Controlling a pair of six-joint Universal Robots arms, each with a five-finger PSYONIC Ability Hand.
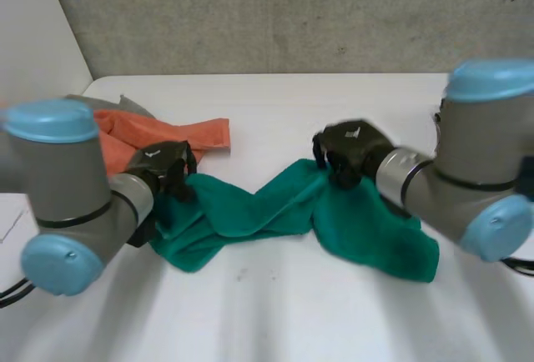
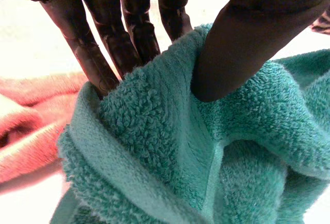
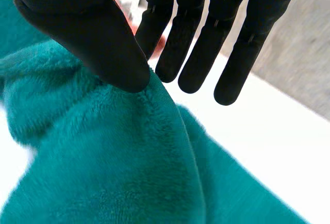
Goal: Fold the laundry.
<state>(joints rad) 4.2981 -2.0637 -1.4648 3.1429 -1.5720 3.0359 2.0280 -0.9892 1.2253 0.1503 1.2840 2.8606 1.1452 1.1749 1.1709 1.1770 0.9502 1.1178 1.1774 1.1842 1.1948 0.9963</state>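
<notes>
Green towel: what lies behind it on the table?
An orange cloth lies behind the towel at its left end, a grey cloth beyond it. The left hand, pinching the towel, covers part of the orange cloth.

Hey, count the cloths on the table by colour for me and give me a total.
green cloth: 1
orange cloth: 1
grey cloth, partly hidden behind the orange one: 1
Total: 3
</notes>
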